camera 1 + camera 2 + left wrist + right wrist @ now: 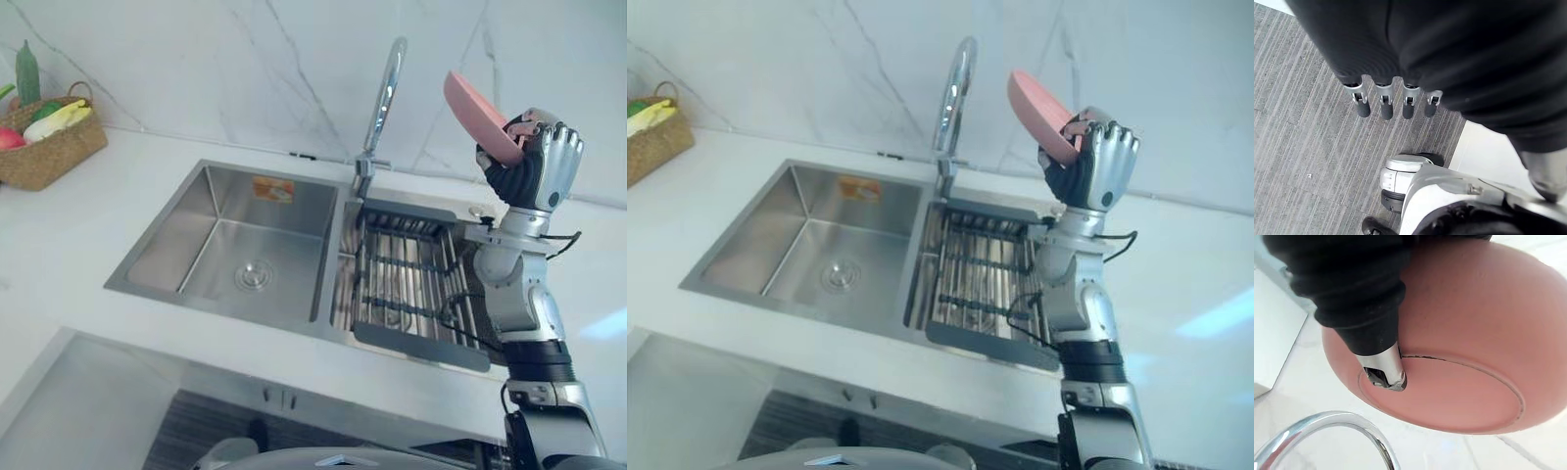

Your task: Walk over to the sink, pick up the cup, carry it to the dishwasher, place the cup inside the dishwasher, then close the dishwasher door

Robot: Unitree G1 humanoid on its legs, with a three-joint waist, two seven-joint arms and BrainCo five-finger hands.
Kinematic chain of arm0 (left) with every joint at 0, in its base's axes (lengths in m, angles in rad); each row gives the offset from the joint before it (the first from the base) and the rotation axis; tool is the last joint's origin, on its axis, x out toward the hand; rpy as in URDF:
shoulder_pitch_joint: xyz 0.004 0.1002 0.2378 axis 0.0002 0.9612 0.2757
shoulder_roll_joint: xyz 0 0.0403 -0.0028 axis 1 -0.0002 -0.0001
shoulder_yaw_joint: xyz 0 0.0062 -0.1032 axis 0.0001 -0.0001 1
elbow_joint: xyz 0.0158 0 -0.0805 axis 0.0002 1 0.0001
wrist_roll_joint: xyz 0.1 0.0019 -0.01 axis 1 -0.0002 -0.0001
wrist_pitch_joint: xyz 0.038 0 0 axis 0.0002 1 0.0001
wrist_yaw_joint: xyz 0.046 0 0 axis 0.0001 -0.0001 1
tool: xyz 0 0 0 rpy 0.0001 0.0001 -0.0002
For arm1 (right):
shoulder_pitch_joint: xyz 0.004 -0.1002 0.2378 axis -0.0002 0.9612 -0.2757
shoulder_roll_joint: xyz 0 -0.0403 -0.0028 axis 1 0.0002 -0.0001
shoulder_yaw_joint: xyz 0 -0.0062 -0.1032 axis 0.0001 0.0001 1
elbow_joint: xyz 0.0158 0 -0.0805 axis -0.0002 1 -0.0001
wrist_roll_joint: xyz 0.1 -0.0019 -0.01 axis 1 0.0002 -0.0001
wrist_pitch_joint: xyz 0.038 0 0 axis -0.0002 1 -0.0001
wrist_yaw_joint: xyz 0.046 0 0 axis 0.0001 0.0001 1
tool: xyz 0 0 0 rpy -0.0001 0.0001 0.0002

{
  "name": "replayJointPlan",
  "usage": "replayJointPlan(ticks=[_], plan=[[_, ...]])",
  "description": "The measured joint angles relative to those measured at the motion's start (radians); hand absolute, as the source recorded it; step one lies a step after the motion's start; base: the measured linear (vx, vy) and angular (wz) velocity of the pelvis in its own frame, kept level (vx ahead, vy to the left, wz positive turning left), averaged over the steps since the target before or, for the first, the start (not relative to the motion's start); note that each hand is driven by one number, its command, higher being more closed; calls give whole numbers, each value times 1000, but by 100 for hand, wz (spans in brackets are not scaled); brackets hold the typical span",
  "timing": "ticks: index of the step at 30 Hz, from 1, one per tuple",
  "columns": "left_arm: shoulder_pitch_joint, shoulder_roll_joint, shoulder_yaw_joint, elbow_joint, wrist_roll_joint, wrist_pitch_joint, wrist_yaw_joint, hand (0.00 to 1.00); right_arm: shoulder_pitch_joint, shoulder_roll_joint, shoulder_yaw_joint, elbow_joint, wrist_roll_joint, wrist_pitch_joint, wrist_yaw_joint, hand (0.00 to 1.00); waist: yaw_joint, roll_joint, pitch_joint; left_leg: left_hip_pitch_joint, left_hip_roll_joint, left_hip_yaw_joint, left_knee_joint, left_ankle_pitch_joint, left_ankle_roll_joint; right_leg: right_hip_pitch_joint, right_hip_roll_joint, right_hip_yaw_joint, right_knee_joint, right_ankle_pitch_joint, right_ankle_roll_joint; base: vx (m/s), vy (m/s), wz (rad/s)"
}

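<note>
A white marble wall point(196, 59) rises behind a white surface point(59, 255), and a steel sink point(196, 211) with two basins is set into that surface. The left basin is bare steel with a round drain point(253, 275) in its floor and an orange sticker point(273, 189) on its back wall. The right basin holds a dark wire rack point(402, 284) that spans it from front to back. A curved chrome tap point(382, 98) stands at the back of the sink, between the two basins. A woven basket point(44, 147) sits on the surface well to the left of the sink, with green, yellow and red produce point(54, 116) in it. The right hand point(544, 162) is raised on an upright forearm above the right end of the sink, to the right of the tap. Its fingers are curled round the pink cup point(480, 116). The cup is shallow and rounded like a bowl, and it is up in the air in front of the wall, well clear of the sink and tilted on edge. In the right wrist view the thumb point(1383, 369) presses on the ring of the cup's base, with the tap's arch just below. The left hand point(1386, 105) hangs over grey striped floor point(1303, 147) with its fingers straight and holds nothing.
</note>
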State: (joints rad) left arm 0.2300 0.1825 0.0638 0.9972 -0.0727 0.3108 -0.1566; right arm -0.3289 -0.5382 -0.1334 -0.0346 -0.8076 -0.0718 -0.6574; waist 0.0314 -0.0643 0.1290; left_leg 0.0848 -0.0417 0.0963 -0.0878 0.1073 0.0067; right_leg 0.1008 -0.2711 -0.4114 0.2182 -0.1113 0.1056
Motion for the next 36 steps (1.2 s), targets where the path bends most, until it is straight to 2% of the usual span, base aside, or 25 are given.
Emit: replayJointPlan(ticks=[4, 8, 10, 11, 12, 13, 14, 15, 17, 18, 19, 21, 22, 24, 25, 26, 28, 29, 31, 32, 34, 35, 36], plan=[[0, 6, -11, 6, 1, 11, 0, 0, 54, -31, -51, -3, -24, -2, 3, 100, -5, -11, -3, 2, 4, 53, 0, -4, 0, -35, 4, 49, 1, 13, -20, -14, 20, -40], [-1, 22, -25, 17, 38, 21, 0, 0, 145, -32, -102, -4, -26, -10, 2, 100, -41, -28, -14, 3, 20, 128, 0, -12, 2, -72, 14, 70, -8, 38, -71, -28, 34, -53], [0, 33, -25, 17, 37, 29, 1, 0, 188, -32, -126, -4, -26, -12, 2, 100, -52, -38, -24, 3, 30, 160, 1, -16, -3, -93, -5, 2, 18, 25, -172, -2, 34, -66], [-1, 38, -24, 18, 37, 34, 1, 0, 214, -33, -138, -4, -26, -12, 2, 100, -56, -46, -30, 4, 41, 178, 1, -23, -8, -102, -21, -76, 37, 8, -284, 36, 28, -86], [0, 37, -25, 18, 36, 36, 0, 0, 236, -37, -148, -4, -25, -11, 1, 100, -55, -39, -39, 9, 54, 179, 1, -31, -1, -103, -31, -142, 40, -21, -395, 37, 27, -92], [2, 35, -25, 19, 36, 37, -1, 0, 245, -42, -149, -4, -25, -11, -1, 100, -53, -35, -46, 10, 64, 186, 1, -38, 12, -103, -36, -170, 44, -37, -405, 16, 15, -92], [6, 30, -25, 33, 36, 38, -1, 0, 250, -49, -147, -3, -25, -12, -4, 100, -54, -28, -56, 9, 74, 222, 1, -36, 38, -113, -68, -203, 125, -43, -380, -40, 15, -84], [6, 45, -25, 40, 35, 39, 0, 0, 253, -50, -144, 18, -25, -15, -13, 100, -65, -46, -57, 15, 76, 259, 1, -42, 38, -139, -130, -225, 297, -26, -305, -48, -4, -77], [8, 54, -25, 39, 31, 39, 3, 0, 255, -50, -144, 47, -25, -13, -33, 100, -65, -56, -58, 30, 89, 291, 1, -52, 19, -135, -148, -236, 382, -5, -267, -15, -69, -72], [5, 59, -24, 36, 25, 38, 8, 0, 255, -51, -144, 58, -25, -11, -45, 100, -53, -74, -68, 40, 96, 325, 1, -53, 1, -137, -139, -236, 371, 44, -211, 5, -162, -100], [-3, 59, -22, 38, 10, 39, 18, 0, 258, -58, -145, 58, -26, -10, -52, 100, -49, -74, -71, 38, 120, 345, 1, -48, -16, -152, -105, -246, 351, 74, -207, -7, -143, -97], [-15, 45, -24, 36, -14, 39, 22, 0, 263, -55, -144, 59, -26, -11, -58, 100, -42, -41, -69, 30, 164, 371, 1, -49, -25, -174, -47, -246, 301, 124, -197, -77, -133, -104], [-11, 38, -24, 36, -15, 40, 25, 0, 274, -55, -144, 59, -26, -12, -71, 100, -44, -35, -62, 32, 181, 399, 1, -50, -27, -175, -21, -245, 269, 137, -179, -95, -128, -103], [-15, 43, -23, 35, -31, 40, 39, 0, 277, -55, -144, 60, -26, -12, -76, 100, -52, -44, -49, 42, 185, 442, 1, -50, -31, -195, -9, -241, 250, 141, -170, -122, -95, -89], [-16, 42, -22, 35, -50, 40, 45, 0, 279, -54, -144, 63, -26, -16, -78, 100, -56, -40, -47, 46, 198, 464, 1, -51, -38, -206, 17, -227, 228, 166, -137, -139, -96, -89], [-17, 41, -22, 33, -54, 40, 47, 0, 279, -54, -144, 66, -26, -20, -80, 100, -55, -35, -43, 49, 209, 473, 1, -51, -40, -206, 32, -220, 217, 177, -121, -139, -86, -86], [-14, 44, -18, 32, -65, 40, 61, 0, 279, -54, -145, 87, -26, -37, -88, 100, -66, -35, -30, 56, 219, 495, 1, -44, -50, -212, 45, -208, 214, 163, -121, -103, -65, -50], [-12, 45, -6, 31, -82, 40, 67, 0, 281, -54, -145, 105, -26, -41, -89, 100, -74, -51, -29, 62, 221, 503, 1, -43, -61, -208, 52, -201, 207, 144, -113, -87, -69, -27], [-12, 44, 7, 22, -95, 40, 68, 0, 281, -54, -148, 119, -32, -45, -91, 100, -71, -62, -34, 57, 234, 504, 0, -40, -85, -193, 109, -175, 119, 144, -98, -56, -124, -43], [-12, 42, 14, 13, -101, 39, 67, 0, 281, -54, -150, 128, -48, -54, -94, 100, -60, -64, -33, 47, 243, 505, 0, -33, -94, -179, 152, -145, 33, 148, -84, -18, -154, -51], [-13, 41, 19, 1, -103, 38, 70, 0, 280, -54, -150, 133, -63, -57, -94, 100, -65, -83, -30, 26, 234, 505, 1, -14, -103, -161, 178, -130, -63, 123, -93, -61, -117, -32], [-18, 40, 21, 0, -113, 37, 72, 0, 276, -58, -153, 138, -63, -53, -94, 100, -68, -80, -25, 25, 230, 502, 1, -1, -106, -153, 193, -124, -111, 115, -116, -130, -67, -24], [-20, 29, 19, -2, -122, 36, 71, 0, 273, -61, -155, 142, -63, -48, -94, 100, -67, -64, -9, 24, 230, 500, 1, 10, -109, -151, 206, -126, -137, 108, -120, -133, -49, -30]])
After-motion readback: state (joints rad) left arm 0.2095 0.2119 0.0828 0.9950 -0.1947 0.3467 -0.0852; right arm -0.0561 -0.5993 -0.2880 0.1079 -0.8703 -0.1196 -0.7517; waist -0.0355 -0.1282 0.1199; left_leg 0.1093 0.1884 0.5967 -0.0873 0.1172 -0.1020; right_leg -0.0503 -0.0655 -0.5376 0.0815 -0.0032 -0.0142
